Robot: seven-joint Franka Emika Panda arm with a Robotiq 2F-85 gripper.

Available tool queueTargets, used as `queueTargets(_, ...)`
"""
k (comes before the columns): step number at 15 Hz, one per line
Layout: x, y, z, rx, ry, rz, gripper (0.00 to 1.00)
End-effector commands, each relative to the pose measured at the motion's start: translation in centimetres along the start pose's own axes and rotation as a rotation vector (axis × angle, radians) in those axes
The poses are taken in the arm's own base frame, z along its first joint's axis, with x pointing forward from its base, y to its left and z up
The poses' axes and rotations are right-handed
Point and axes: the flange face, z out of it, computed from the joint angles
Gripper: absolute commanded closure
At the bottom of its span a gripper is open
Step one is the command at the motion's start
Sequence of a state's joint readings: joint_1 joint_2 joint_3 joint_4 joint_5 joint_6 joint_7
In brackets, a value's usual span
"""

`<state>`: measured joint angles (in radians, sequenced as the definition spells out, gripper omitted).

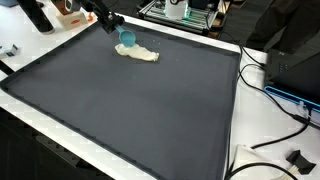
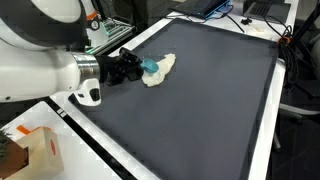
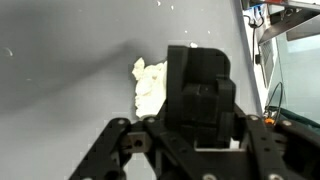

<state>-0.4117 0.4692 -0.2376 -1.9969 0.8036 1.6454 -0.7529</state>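
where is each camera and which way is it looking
Exterior view: high at the mat, facing across it to the tool, blue thing and dough at the far edge; only the tool shows.
Exterior view: beside the arm, facing along it over the mat; arm and tool show.
Wrist view: above the tool, facing down at dough and mat.
Shared: dough in all three.
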Motion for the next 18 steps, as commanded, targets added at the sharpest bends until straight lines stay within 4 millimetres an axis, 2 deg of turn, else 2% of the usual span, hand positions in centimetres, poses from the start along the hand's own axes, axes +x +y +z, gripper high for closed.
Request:
queueTargets(1, -2.8, -3.5, -0.2, -0.059, -0.003, 0.005, 0.73)
queueTargets(7, -4.6, -10.4, -1.1, -0.181, 0.105, 0.130, 0.73)
queueTargets(12, -5.4, -15.8, -2.1, -0.363, 0.226, 0.264, 0.73)
queueTargets(15, -6.1, -18.3, -2.4, -0.466, 0.251, 0.338, 0.73)
queueTargets(18, -6.7, -19.8, -2.5, -0.560, 0.261, 0.403, 0.73)
